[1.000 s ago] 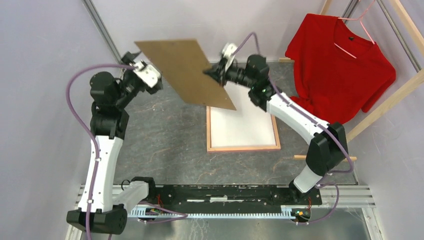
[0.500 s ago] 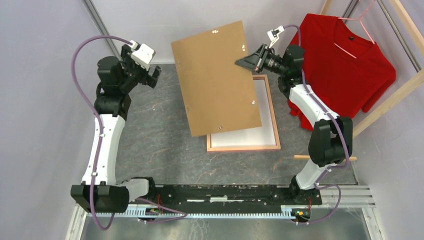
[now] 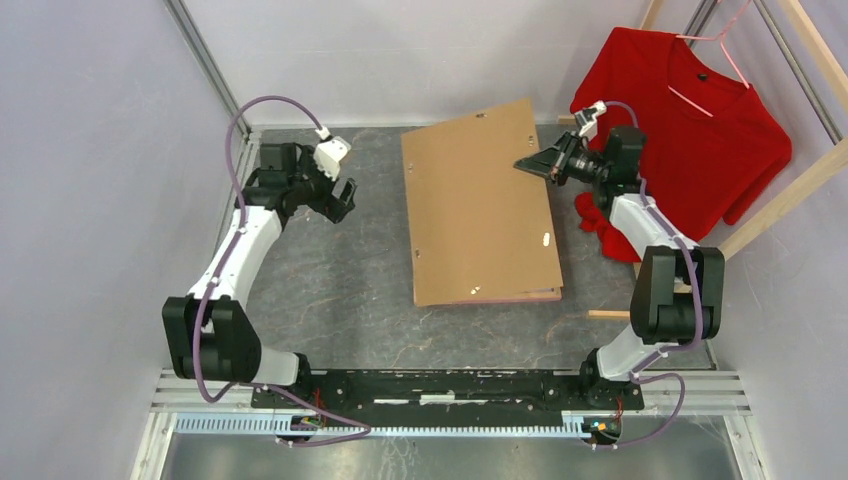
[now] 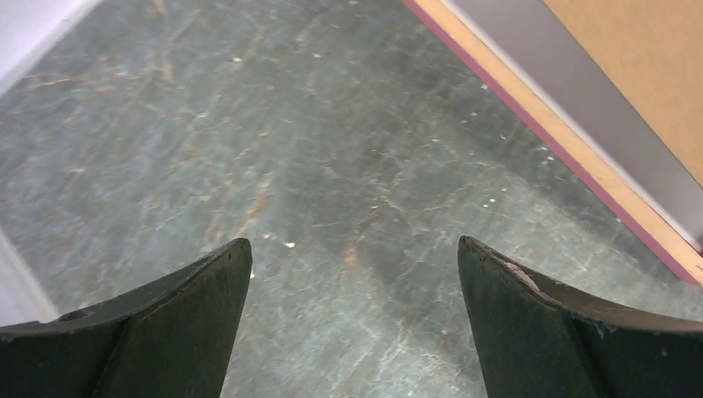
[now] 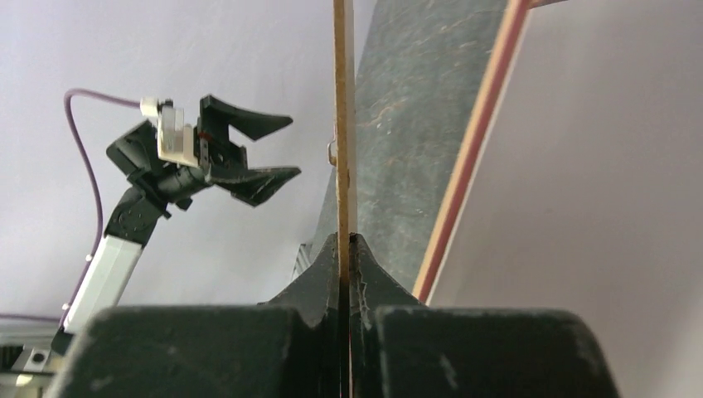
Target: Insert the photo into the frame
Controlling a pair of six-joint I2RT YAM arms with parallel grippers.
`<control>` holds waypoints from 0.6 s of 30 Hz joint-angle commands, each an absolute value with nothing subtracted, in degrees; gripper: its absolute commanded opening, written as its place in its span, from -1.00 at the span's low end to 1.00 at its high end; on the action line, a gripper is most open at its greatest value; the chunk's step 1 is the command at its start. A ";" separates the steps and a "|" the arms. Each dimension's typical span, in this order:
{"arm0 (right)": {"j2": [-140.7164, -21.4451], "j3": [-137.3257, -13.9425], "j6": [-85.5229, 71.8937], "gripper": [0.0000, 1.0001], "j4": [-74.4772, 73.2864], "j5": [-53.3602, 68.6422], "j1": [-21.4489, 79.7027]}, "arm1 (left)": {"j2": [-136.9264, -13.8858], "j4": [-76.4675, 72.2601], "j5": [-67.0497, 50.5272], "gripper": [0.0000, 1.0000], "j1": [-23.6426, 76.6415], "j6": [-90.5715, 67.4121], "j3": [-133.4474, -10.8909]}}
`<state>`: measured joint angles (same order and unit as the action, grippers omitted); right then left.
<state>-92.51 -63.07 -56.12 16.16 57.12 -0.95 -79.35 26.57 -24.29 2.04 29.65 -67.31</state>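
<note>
The frame lies face-down on the table, its wood rim showing at the near edge. The rim with its pink edge also shows in the left wrist view and the right wrist view. A white sheet lies inside it; no printed photo side shows. My right gripper is shut on the right edge of the brown backing board, which is tilted low over the frame and covers most of it. In its own view the jaws pinch the board's thin edge. My left gripper is open and empty left of the frame.
A red shirt hangs on a pink hanger on the wooden clothes rack at the back right, close behind my right arm. A short wooden stick lies right of the frame. Walls close in on the left and at the back.
My right gripper has swung the board to the right and down from steeply raised to low over the frame. My left gripper has drawn away from the board and down towards the table.
</note>
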 commanded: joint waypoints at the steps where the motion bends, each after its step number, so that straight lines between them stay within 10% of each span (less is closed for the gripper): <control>1: -91.36 -65.46 -53.51 -1.00 13.32 60.20 -4.37 | -81.52 25.45 -25.82 1.00 5.64 31.06 -65.26; 18: -100.81 -69.64 -48.21 -1.00 4.57 55.52 -6.07 | -84.36 21.78 -24.31 1.00 7.91 33.24 -60.78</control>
